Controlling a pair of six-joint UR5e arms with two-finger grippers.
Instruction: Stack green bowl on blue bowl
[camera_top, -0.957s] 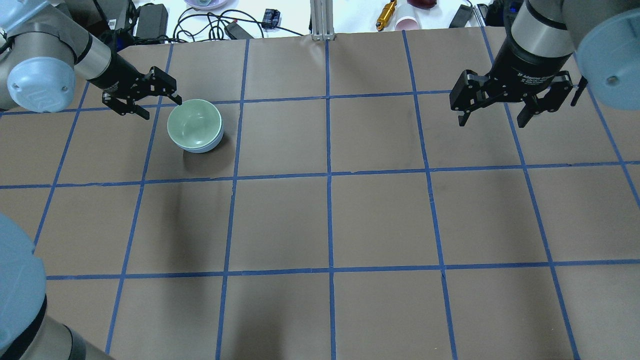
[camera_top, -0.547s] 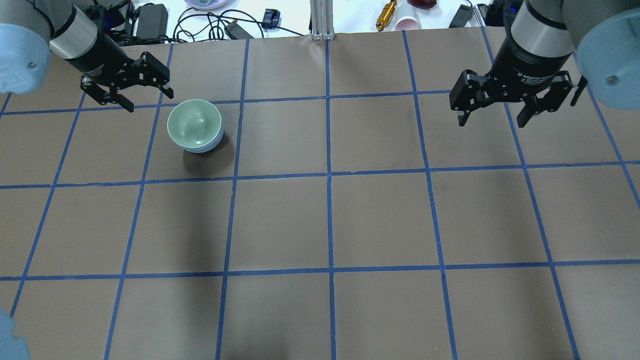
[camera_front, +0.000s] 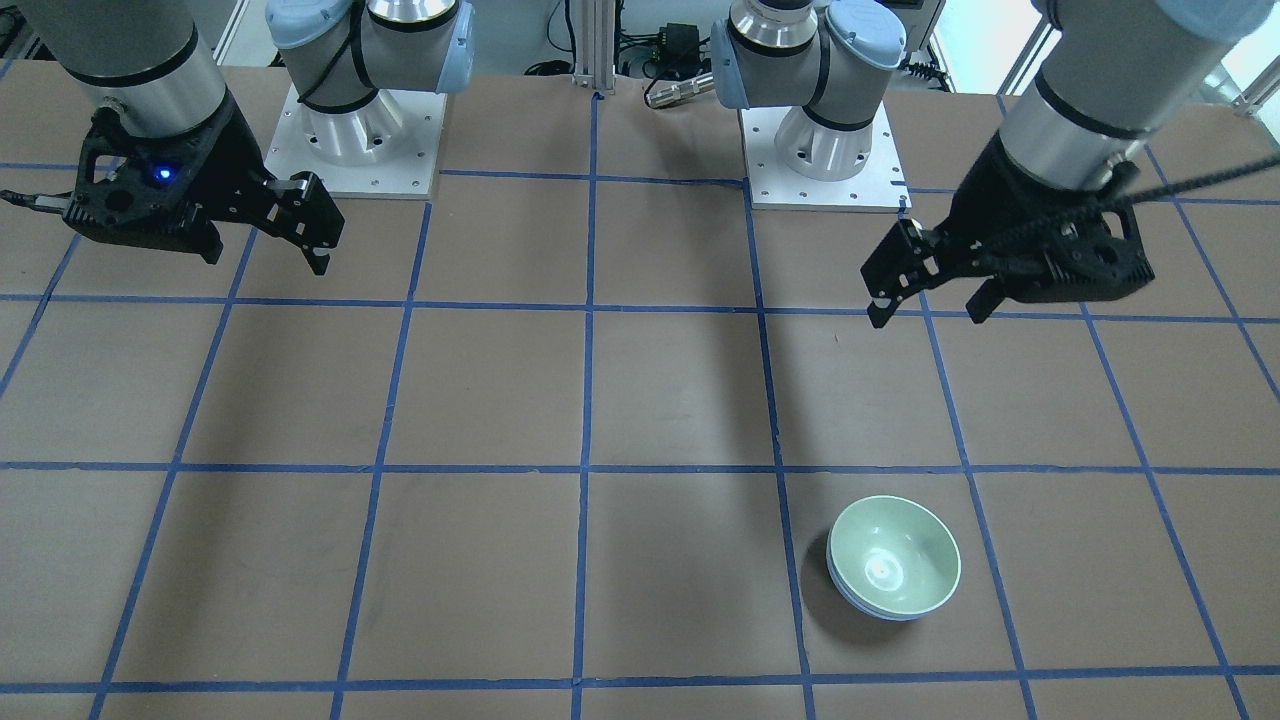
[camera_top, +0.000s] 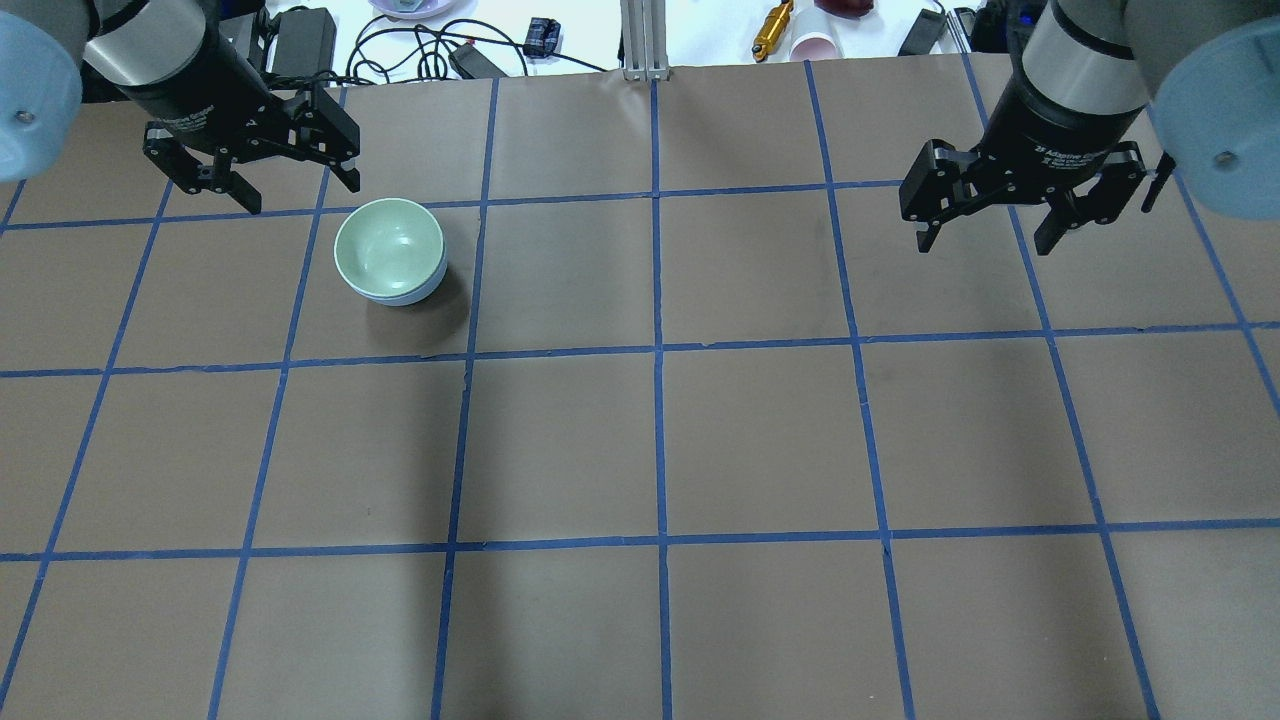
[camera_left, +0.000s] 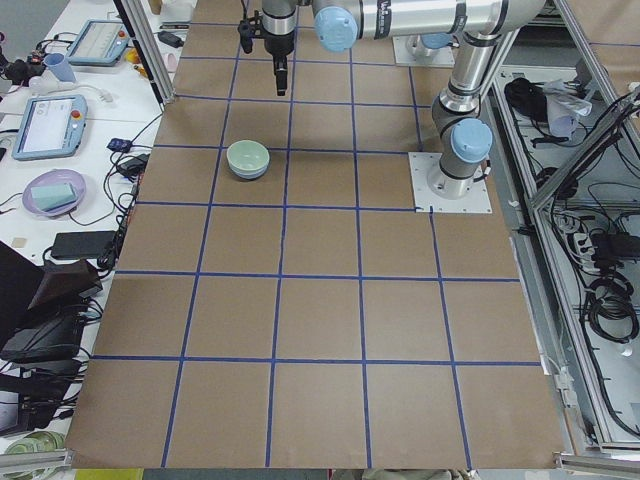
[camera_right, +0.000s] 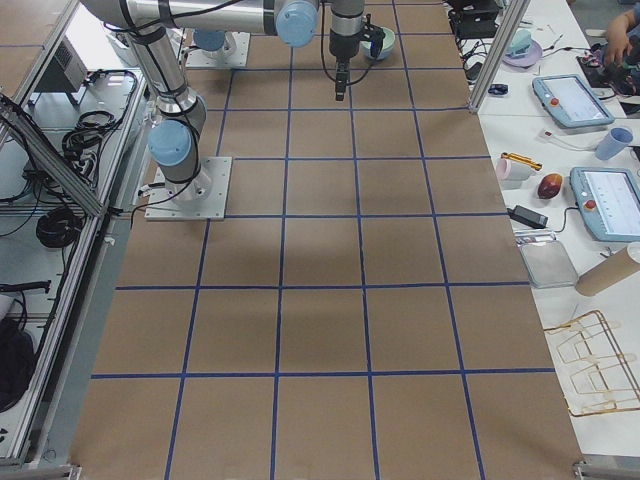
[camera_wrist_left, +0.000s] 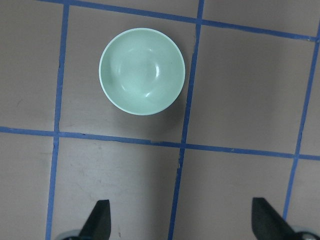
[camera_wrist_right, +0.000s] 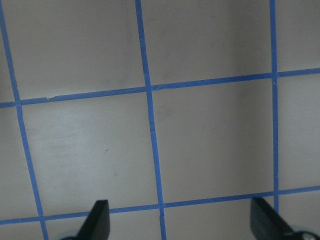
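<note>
The pale green bowl (camera_top: 388, 245) sits nested in the light blue bowl (camera_top: 408, 296), of which only a rim sliver shows under it. The stack stands on the table's far left. It also shows in the front view, green bowl (camera_front: 893, 568) over blue bowl (camera_front: 848, 597), and in the left wrist view (camera_wrist_left: 142, 70). My left gripper (camera_top: 300, 195) is open and empty, raised, just on the near side of the stack, not touching it. My right gripper (camera_top: 985, 245) is open and empty, hanging above the table's far right.
The brown table (camera_top: 660, 440) carries a grid of blue tape. Cables, a power brick (camera_top: 300, 40), a pink cup (camera_top: 815, 45) and other clutter lie beyond its far edge. An aluminium post (camera_top: 645, 40) stands at the far middle.
My left gripper has drawn back from the green bowl's rim, moving up and away from the table's far edge, still open. The bowls and the right arm have not moved.
</note>
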